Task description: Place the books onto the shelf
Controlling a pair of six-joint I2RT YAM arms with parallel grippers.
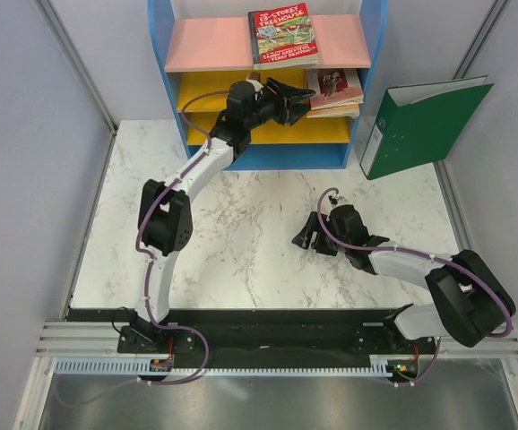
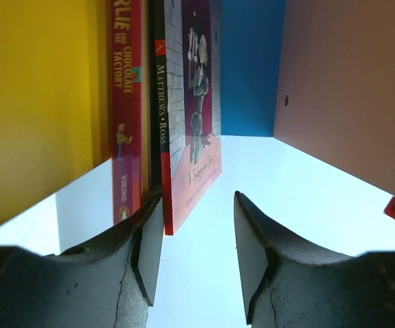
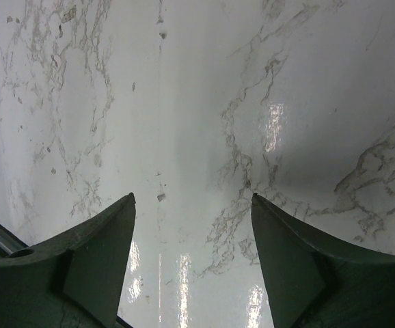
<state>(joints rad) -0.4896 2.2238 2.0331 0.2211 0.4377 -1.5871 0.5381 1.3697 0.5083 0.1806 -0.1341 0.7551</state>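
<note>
- We counted one shelf (image 1: 369,54), blue-framed, with one pink top board (image 1: 210,45) and two yellow boards (image 1: 203,90) showing beneath it.
- One red-green Storey Treehouse book (image 1: 283,38) lay flat on the pink board, right of its middle.
- One stack of books (image 1: 338,88) lay at the right end of the upper yellow board. In the left wrist view we made out two of them: a maroon book (image 2: 124,102) and, against it, a purple-covered book (image 2: 197,102) with a dark spine. A thin pale edge between them may have been a third; we could not tell.
- Two arms were in view. The left one reached into the shelf, with the left gripper (image 1: 306,93) just beside the stack.
- The left gripper's (image 2: 197,253) jaws stood partly apart with nothing between them; one of its fingers (image 2: 150,246) sat at the stack's edge, touching or nearly so.
- The right gripper (image 1: 302,238) hovered low over the marble table (image 1: 241,233), well apart from the shelf.
- Its jaws (image 3: 193,225) were spread wide, holding nothing, only marble beneath.
- One green ring binder (image 1: 425,125) stood tilted to the right of the shelf.
</note>
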